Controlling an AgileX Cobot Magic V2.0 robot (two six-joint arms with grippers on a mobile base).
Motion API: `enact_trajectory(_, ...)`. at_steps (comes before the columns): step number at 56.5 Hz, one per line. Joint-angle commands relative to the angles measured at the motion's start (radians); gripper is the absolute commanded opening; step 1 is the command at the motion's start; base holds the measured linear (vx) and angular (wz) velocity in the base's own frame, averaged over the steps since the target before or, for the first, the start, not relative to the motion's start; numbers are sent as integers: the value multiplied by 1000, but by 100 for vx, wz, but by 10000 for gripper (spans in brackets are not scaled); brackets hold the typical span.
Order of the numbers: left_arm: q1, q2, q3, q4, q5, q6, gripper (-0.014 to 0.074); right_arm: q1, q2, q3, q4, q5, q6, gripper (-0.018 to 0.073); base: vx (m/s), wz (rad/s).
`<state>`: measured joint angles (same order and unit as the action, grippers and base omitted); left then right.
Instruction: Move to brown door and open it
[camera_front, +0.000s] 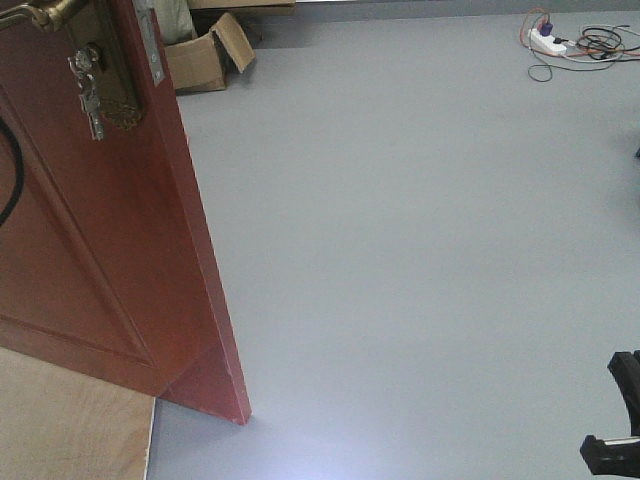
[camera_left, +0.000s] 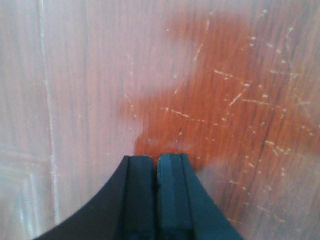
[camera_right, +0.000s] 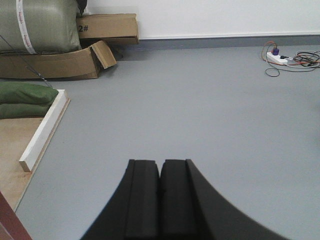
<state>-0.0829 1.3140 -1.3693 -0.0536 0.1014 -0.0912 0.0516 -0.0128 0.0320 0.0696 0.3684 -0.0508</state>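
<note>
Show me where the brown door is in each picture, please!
Front view: the brown door fills the left side, swung open, handle and keys at top left.
Left wrist view: the door fills the whole picture, right behind the shut left gripper.
Right wrist view: only a dark red sliver at bottom left, probably the door's edge.
Shared landmark: the white power strip on the grey floor, in the front and right wrist views.
</note>
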Motion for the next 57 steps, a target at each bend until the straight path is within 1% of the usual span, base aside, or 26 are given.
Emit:
enact_trajectory(1, -6, -23, -27, -10, -84, -1, 67, 2, -6, 4, -3, -78, -6, 0, 10, -6)
enact_trajectory(27, -6, -23, -27, -10, -84, -1, 67, 2, -6, 4, -3, -78, -6, 0, 13, -5)
enact_trajectory(57, -6, -23, -27, -10, -85, -2, 67, 2, -6, 4, -3, -78, -6, 0, 20, 5)
